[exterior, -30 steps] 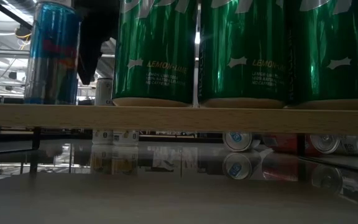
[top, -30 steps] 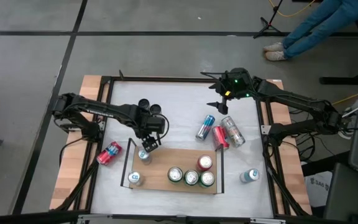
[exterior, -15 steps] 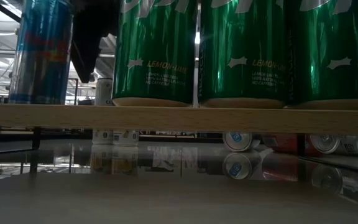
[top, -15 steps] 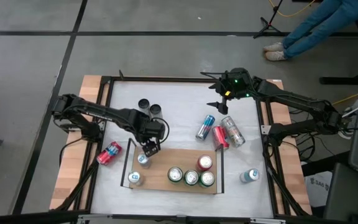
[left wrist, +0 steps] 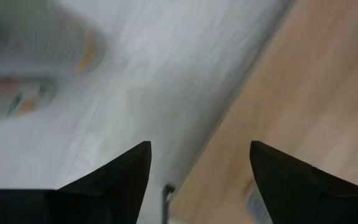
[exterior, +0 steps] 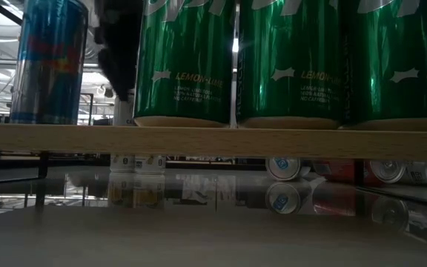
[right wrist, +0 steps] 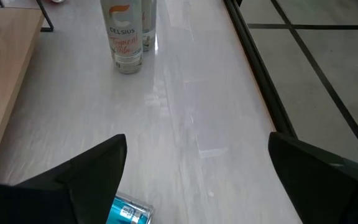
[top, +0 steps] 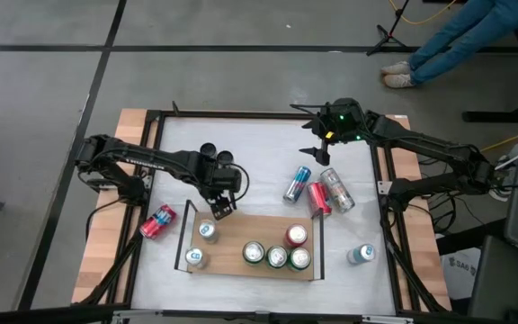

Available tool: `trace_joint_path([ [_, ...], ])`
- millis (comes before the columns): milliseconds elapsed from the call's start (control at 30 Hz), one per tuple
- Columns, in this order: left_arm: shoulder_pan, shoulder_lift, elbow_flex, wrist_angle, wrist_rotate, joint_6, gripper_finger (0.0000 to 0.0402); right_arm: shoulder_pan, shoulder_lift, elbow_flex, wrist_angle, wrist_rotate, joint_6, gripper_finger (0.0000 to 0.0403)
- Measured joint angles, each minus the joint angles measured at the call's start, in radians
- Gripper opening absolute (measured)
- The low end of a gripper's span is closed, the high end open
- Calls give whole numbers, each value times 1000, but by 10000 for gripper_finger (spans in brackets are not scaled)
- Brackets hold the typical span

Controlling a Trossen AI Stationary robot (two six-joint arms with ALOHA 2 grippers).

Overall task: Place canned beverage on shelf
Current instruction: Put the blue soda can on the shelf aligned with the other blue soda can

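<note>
Canned beverage, a tall blue-and-silver aluminium can [top: 207, 230], now stands upright at the left end of the flat light-brown wooden shelf [top: 241, 227], so the placing looks done. Just above and beyond it hovers the left gripper [top: 220, 208], fingers parted and empty. Next, I'd guess, comes a nudge of the placed can further onto the shelf; the right gripper [top: 314, 135] waits spread wide at the far edge.
</note>
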Motion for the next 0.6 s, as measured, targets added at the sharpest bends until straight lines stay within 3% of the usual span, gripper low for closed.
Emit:
trace_joint_path([
  [167, -20, 0, 0, 84, 20, 49, 264, 0, 0, 0, 0, 0, 0, 381],
  [600, -106, -1, 0, 39, 23, 128, 264, 0, 0, 0, 0, 0, 0, 381],
])
